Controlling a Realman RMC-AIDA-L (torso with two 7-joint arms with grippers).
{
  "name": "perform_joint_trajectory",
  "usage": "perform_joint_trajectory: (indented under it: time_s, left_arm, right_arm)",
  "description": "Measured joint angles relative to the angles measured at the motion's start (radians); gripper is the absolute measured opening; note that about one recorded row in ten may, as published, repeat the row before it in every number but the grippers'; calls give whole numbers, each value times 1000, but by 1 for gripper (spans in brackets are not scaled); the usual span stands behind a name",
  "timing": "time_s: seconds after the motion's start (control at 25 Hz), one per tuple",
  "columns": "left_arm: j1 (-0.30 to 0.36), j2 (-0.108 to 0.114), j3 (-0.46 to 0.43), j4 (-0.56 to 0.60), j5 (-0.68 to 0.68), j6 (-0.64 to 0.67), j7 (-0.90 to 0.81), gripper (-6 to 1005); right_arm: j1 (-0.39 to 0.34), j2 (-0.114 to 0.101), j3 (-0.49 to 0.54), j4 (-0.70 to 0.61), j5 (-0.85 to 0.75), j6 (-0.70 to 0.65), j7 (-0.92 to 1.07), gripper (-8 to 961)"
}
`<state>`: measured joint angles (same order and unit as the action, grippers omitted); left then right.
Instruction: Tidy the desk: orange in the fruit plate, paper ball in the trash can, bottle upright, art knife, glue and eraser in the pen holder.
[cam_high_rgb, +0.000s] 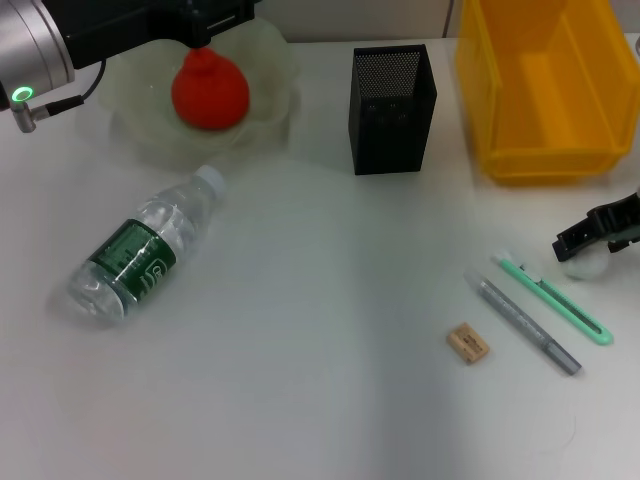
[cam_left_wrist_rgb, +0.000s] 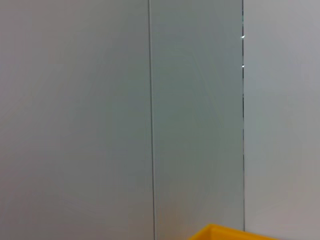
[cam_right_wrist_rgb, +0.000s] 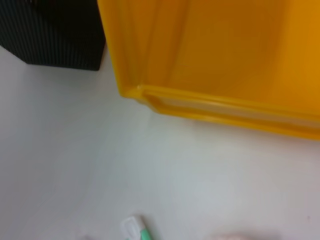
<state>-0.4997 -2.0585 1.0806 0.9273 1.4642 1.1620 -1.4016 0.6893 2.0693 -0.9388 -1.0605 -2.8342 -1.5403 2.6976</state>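
Observation:
The orange (cam_high_rgb: 210, 90) lies in the translucent fruit plate (cam_high_rgb: 275, 70) at the back left. My left gripper (cam_high_rgb: 200, 38) is right above it, well clear of its top. The clear bottle (cam_high_rgb: 140, 255) with a green label lies on its side at the left. My right gripper (cam_high_rgb: 590, 238) hangs at the right edge, just over the white paper ball (cam_high_rgb: 585, 266). The green art knife (cam_high_rgb: 555, 298), the grey glue pen (cam_high_rgb: 525, 325) and the tan eraser (cam_high_rgb: 468, 343) lie on the table at the front right. The knife's end also shows in the right wrist view (cam_right_wrist_rgb: 137, 230).
The black mesh pen holder (cam_high_rgb: 393, 108) stands at the back centre, also in the right wrist view (cam_right_wrist_rgb: 50, 35). The yellow bin (cam_high_rgb: 540, 140) stands at the back right, close in the right wrist view (cam_right_wrist_rgb: 225, 60); its corner shows in the left wrist view (cam_left_wrist_rgb: 230, 234).

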Motion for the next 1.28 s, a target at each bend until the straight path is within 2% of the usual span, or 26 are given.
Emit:
perform_joint_trajectory:
  time_s: [0.16,0.52,0.64,0.76,0.84,0.88,1.0,1.12,1.16,1.24,1.28]
  left_arm:
    - [2,-1,-1,-2,0,-4,2,580]
    - [11,-2,-3,-2,1,-4,3,579]
    - [12,-1,-4,-2,1,-4,3,578]
    - [12,-1,-4,-2,1,-7,3,578]
    - [12,-1,-4,-2,1,-7,3,578]
    - [12,0,-4,-2,1,-9,3,578]
    - [12,0,-4,-2,1,-12,3,577]
    - [16,-1,-9,-2,0,-16,3,577]
    - [19,-3,-13,-2,0,-17,3,577]
    - [22,-4,-14,-2,-1,-17,3,577]
    - [27,-5,-14,-2,-4,-17,3,577]
  right_arm:
    - [5,1,0,20,3,17,-1,754]
    - [9,-2,12,21,4,8,-1,594]
    - [9,-9,20,7,8,-25,-1,549]
    - [4,-30,67,-75,83,-148,-2,504]
    - [1,-37,80,-105,108,-173,-2,474]
    - [-5,-48,115,-182,153,-231,-2,466]
    - [-6,-54,148,-251,163,-249,0,444]
    - [-8,-61,183,-323,164,-206,0,436]
    - [-13,-64,194,-335,175,-130,-10,436]
    - [-17,-65,197,-331,188,-85,-22,435]
    - [-25,-60,197,-309,227,7,-60,435]
